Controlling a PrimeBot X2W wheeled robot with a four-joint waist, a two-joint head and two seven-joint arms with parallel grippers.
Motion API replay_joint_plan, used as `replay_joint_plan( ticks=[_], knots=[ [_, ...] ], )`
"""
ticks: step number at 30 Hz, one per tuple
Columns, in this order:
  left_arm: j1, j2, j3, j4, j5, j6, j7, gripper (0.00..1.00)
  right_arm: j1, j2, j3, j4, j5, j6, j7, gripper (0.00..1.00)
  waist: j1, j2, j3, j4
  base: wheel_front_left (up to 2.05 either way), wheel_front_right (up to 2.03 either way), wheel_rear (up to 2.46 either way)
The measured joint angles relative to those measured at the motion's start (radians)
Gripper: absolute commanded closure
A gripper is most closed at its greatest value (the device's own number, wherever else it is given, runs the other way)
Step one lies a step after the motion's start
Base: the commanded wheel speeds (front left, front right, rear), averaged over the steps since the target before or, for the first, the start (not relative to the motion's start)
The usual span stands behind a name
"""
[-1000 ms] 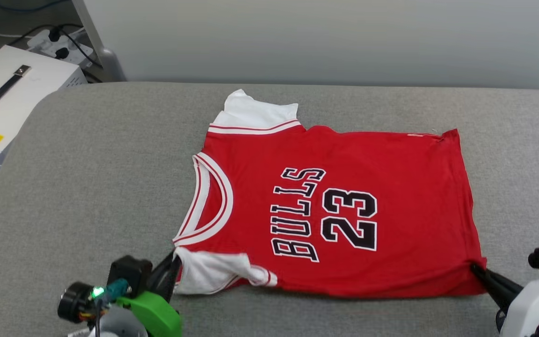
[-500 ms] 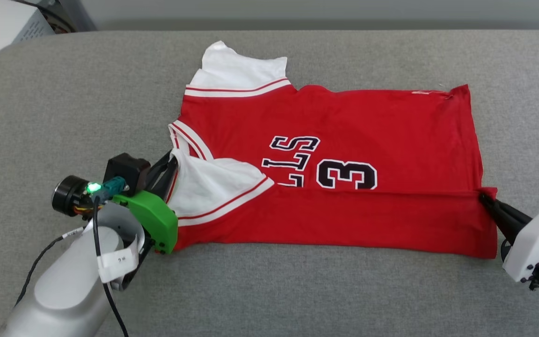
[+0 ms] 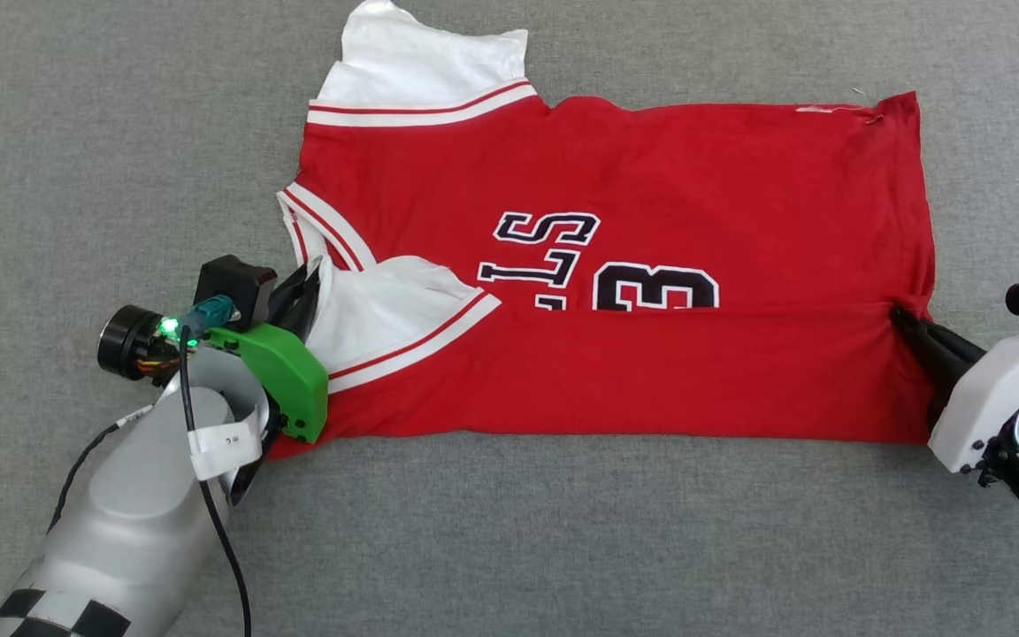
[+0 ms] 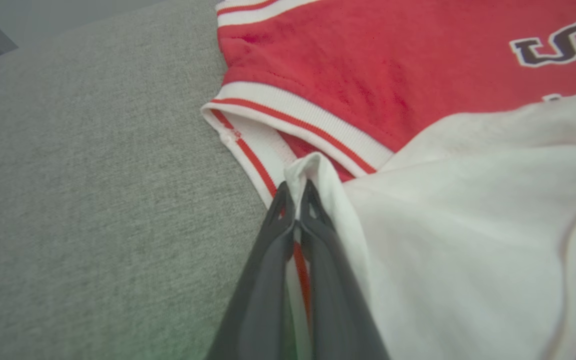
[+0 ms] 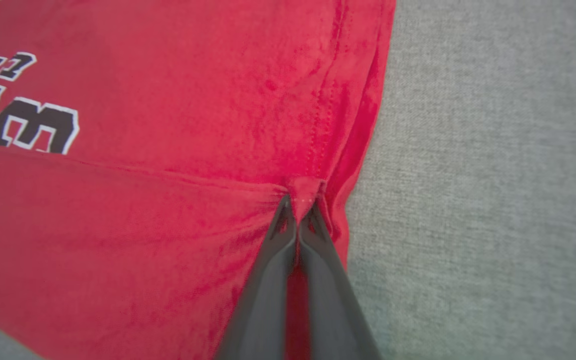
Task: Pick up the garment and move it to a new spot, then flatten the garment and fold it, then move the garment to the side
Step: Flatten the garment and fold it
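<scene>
Mid-fold, the left gripper (image 3: 311, 272) clamps the white sleeve (image 3: 386, 310) at nine o'clock and the right gripper (image 3: 899, 312) pinches the hem corner (image 5: 303, 192) at three, lapping the red Bulls jersey (image 3: 651, 168) lying centred on the grey pad (image 3: 563, 531); next, I judge, open both and let go.

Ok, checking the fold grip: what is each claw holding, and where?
Left claw pinches the garment at its white sleeve edge; right claw, at its hem corner.

Premises: a robotics test lab, not a home. Evidence: a broad work surface (image 3: 563, 531) covered in plain grey fabric. Over its near left part is a robot forearm (image 3: 138, 495) with an exposed black cable (image 3: 209, 522), a green bracket (image 3: 284, 389) and a paper tag (image 3: 222, 442). Beyond its far edge stands a bare grey wall (image 4: 68, 10).
</scene>
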State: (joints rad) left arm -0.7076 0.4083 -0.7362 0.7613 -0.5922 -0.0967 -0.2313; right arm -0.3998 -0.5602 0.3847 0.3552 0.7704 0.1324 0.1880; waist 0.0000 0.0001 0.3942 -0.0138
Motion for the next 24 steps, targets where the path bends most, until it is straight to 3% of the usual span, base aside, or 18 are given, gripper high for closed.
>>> replay_joint_plan(
  ticks=[4,5,6,7,18,19,20,24],
  knots=[
    [-0.012,-0.024,-0.008,0.057,-0.007,-0.01,-0.022,1.0,-0.011,0.001,0.025,0.03,0.016,0.0,-0.025,1.0,0.0,0.0,-0.014,0.0,0.0,0.0,0.0],
    [-0.012,-0.03,-0.009,0.071,-0.011,-0.013,-0.025,0.61,-0.012,0.001,0.031,0.036,0.021,0.0,-0.027,0.91,0.0,-0.0001,-0.021,0.001,0.0,0.0,0.0],
    [-0.012,-0.034,-0.01,0.081,-0.014,-0.014,-0.027,0.07,-0.012,0.001,0.036,0.04,0.026,0.0,-0.034,0.71,0.0,0.0,-0.028,0.001,0.0,0.0,0.0],
    [-0.012,-0.036,-0.011,0.089,-0.014,-0.015,-0.028,0.0,-0.012,0.0,0.039,0.043,0.028,0.0,-0.043,0.0,0.0,0.0,-0.034,0.002,0.0,0.0,0.0],
    [-0.016,0.007,-0.029,0.055,-0.03,-0.03,0.016,0.0,0.063,-0.023,0.048,0.008,0.045,0.0,-0.1,0.0,0.0,-0.0001,-0.152,0.025,0.0,0.0,0.0],
    [-0.022,0.02,-0.034,0.038,-0.039,-0.031,0.049,0.0,0.069,-0.024,0.046,0.002,0.044,0.0,-0.1,0.0,0.0,0.0,-0.164,0.027,0.0,0.0,0.0],
    [-0.054,0.061,-0.062,-0.037,-0.115,-0.031,0.183,0.0,0.078,-0.024,0.037,-0.015,0.04,0.0,-0.094,0.0,0.0,-0.0001,-0.193,0.035,0.0,0.0,0.0],
    [-0.095,0.115,-0.106,-0.153,-0.259,-0.031,0.437,0.0,0.093,-0.02,0.026,-0.03,0.034,0.0,-0.076,0.0,0.0,0.0,-0.223,0.044,0.0,0.0,0.0]
  ],
)
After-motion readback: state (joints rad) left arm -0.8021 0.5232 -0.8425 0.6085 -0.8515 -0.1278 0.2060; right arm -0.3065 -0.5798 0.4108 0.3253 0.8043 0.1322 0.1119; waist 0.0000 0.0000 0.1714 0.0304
